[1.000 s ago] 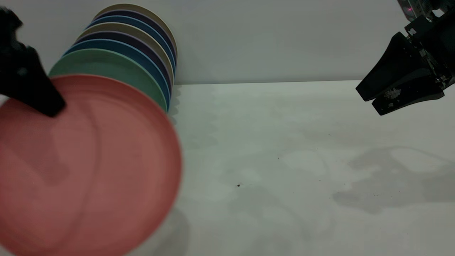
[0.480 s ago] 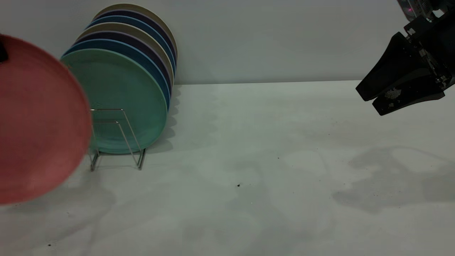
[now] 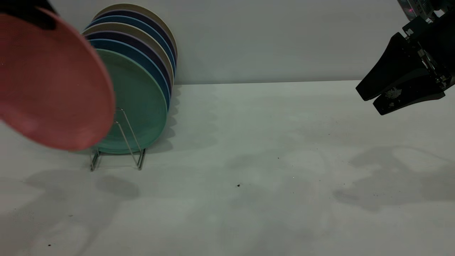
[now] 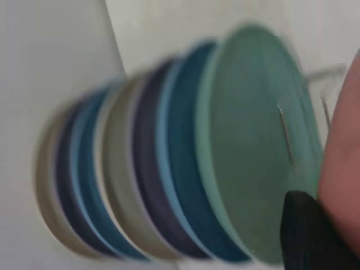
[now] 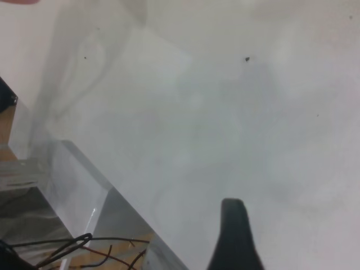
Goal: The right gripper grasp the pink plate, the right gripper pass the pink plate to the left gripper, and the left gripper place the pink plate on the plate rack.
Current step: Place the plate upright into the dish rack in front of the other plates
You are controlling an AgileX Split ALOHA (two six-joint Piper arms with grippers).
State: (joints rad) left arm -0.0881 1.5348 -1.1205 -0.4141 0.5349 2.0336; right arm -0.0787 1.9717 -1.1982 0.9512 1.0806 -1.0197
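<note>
The pink plate (image 3: 53,81) hangs tilted in the air at the left of the exterior view, just in front of the teal-green plate (image 3: 142,103) and above the free front loops of the plate rack (image 3: 119,142). The left gripper (image 3: 30,12) pinches its upper rim, jaws clamped on the plate; only a dark fingertip (image 4: 306,233) shows in the left wrist view. Behind the teal-green plate, blue and beige plates (image 3: 142,39) fill the rack.

The likely risks: the plate's lower edge could miss the narrow wire slot and skid onto the bench (image 3: 249,160), or its face could knock the teal-green plate and shove the rack.

The right gripper (image 3: 369,97) waits well apart at the far right, jaws wide open and holding nothing.
</note>
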